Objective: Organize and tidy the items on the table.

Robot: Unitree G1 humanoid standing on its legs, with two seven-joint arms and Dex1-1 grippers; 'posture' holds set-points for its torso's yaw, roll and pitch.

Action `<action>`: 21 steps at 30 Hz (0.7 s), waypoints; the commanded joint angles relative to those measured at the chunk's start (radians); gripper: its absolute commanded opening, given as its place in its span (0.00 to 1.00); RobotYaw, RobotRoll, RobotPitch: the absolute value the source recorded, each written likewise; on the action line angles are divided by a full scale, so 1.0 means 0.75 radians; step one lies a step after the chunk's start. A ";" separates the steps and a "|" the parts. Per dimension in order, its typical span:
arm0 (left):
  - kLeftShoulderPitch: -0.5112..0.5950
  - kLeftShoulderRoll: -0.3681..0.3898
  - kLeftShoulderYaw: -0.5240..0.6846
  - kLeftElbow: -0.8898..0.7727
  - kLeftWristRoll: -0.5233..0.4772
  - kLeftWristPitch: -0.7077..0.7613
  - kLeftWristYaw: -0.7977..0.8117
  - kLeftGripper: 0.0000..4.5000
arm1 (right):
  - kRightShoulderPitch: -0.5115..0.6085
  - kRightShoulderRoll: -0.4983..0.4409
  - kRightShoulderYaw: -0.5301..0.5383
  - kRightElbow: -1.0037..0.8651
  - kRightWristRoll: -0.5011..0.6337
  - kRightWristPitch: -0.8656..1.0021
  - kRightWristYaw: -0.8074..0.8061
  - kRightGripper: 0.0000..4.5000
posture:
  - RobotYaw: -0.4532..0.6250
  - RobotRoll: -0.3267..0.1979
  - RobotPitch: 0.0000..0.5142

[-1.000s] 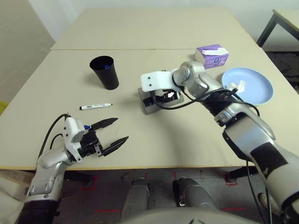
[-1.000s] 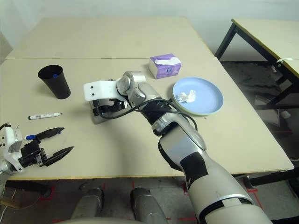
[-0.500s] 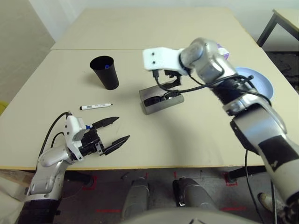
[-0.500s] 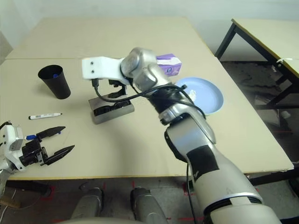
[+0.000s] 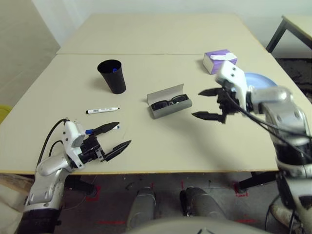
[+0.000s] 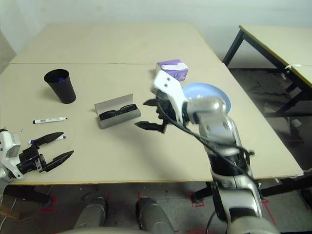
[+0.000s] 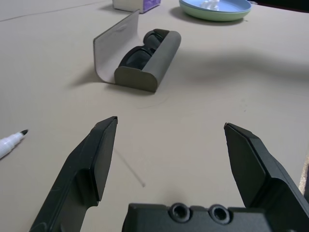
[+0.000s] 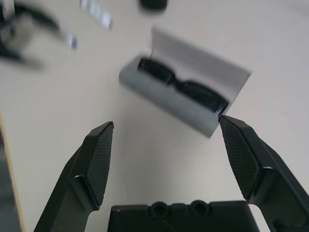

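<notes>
The glasses case, grey and oblong, lies on the pale beige table with its lid standing up, and the black sunglasses sit inside the tray, lenses side by side. It is just ahead of the right gripper, off the tips of the fingers and not touched by them; the jaws there stand released, wide apart, with nothing between them.

The left gripper hovers low over the near edge of the table, jaws likewise released and holding nothing. The case lies well ahead of these jaws, across bare table.

A white marker with a black cap lies flat just beyond the left gripper's tips, apart from them; in the left wrist view its dark tip shows outside one finger. The black cup stands upright farther out past that marker, with a blue-capped marker standing inside it.

On the far side of the right gripper, partly hidden by the arm, the blue plate rests on a green plate, whose rim shows beneath it in the left wrist view. A crumpled white tissue lies in it. A purple tissue box stands just beyond the plates.
</notes>
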State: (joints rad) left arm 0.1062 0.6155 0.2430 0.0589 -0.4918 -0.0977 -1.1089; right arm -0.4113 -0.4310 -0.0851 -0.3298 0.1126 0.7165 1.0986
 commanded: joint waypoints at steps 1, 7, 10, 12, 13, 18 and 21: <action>-0.017 0.023 0.003 0.006 0.001 0.017 -0.010 1.00 | 0.129 0.084 -0.110 0.000 0.131 -0.241 -0.101 0.99 | 0.40 0.62 0.27; -0.021 0.034 0.008 -0.006 0.000 0.030 -0.005 1.00 | 0.354 0.082 -0.143 0.201 0.145 -0.786 -0.128 0.99 | 0.40 0.62 0.27; -0.019 0.037 0.010 -0.023 -0.001 0.043 0.002 1.00 | 0.412 0.055 -0.146 0.344 0.200 -1.022 -0.050 0.99 | 0.40 0.62 0.27; -0.022 0.040 0.011 -0.030 -0.001 0.053 0.006 1.00 | 0.430 0.013 -0.114 0.453 0.191 -1.162 0.014 0.99 | 0.40 0.62 0.27; -0.024 0.041 0.011 -0.034 -0.001 0.058 0.008 1.00 | 0.431 -0.003 -0.103 0.508 0.186 -1.216 0.032 0.99 | 0.40 0.62 0.27; -0.040 0.045 0.010 -0.057 -0.003 0.083 0.022 1.00 | 0.410 -0.035 -0.122 0.734 0.262 -1.350 0.093 0.99 | 0.41 0.62 0.26; -0.040 0.047 0.015 -0.057 -0.004 0.088 0.024 1.00 | 0.404 -0.042 -0.123 0.756 0.343 -1.351 0.151 0.99 | 0.41 0.62 0.26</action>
State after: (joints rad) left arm 0.0718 0.6427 0.2519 0.0284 -0.4935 -0.0410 -1.0905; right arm -0.1030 -0.4526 -0.1762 0.2223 0.3295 -0.2795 1.1830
